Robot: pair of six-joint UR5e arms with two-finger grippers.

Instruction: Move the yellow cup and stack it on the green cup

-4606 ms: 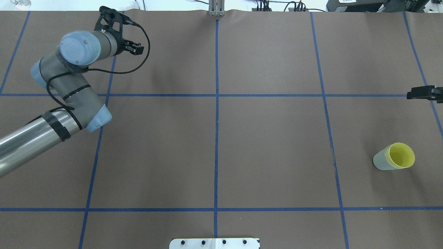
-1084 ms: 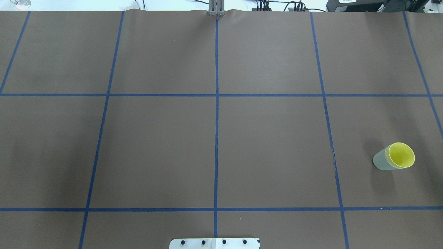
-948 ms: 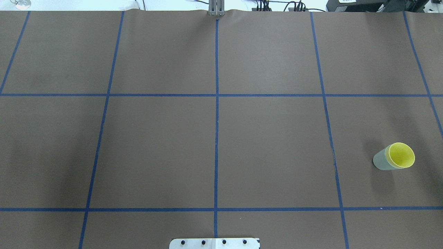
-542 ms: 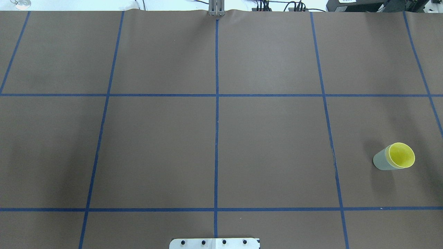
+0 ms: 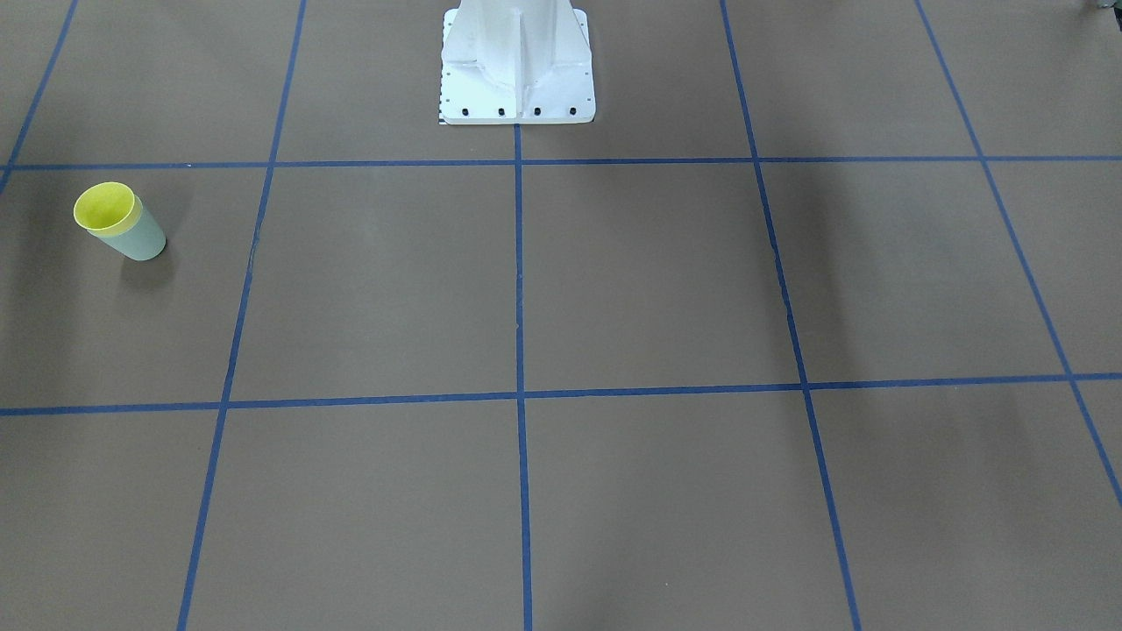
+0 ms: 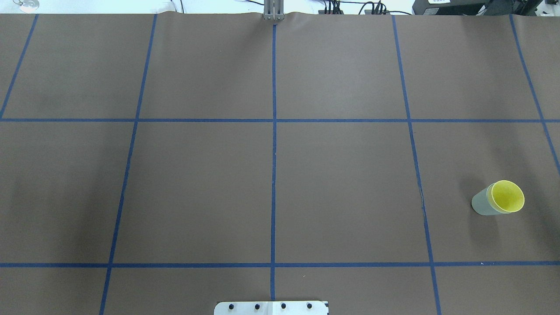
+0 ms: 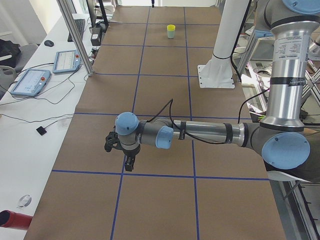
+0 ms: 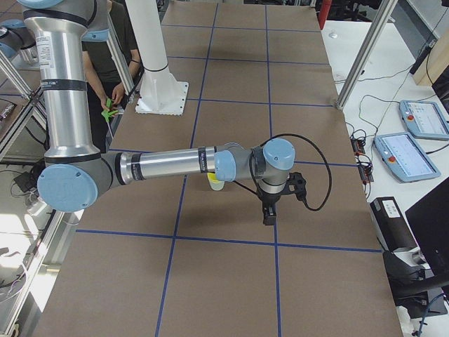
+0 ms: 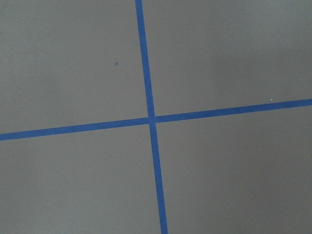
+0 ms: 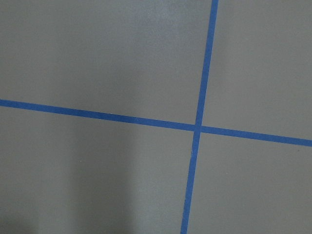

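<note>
The yellow cup (image 6: 507,196) is being carried inside the green cup (image 6: 481,205), nested mouth-up, with only a yellow band being left showing above the green rim. The pair is being borne upright by the counter (image 6: 341,183), in a square on the robot's right, near that end and clear of the blue tape lines (image 6: 274,175). From this lie of things the stacking is being judged as done.

Neither cup is being touched. The right tool (image 8: 269,216) is being held well above a tape crossing, pointed down, beyond the cups toward the counter's right end. In the right side view the right arm (image 8: 168,163) is being seen passing in front of the stack. The left tool (image 7: 129,165) is being hung likewise over a crossing at the opposite end, well apart from the cups. Both tools are being shown only in the side views, so it cannot be told whether either is released or clenched.

The risk is being judged to lie with the right arm. The stack looks light and tall, so a low swing back toward the white pedestal (image 5: 517,61) could be tipping it. How firmly the yellow cup is seated cannot be told; if loosely, a knock could be parting the two.
</note>
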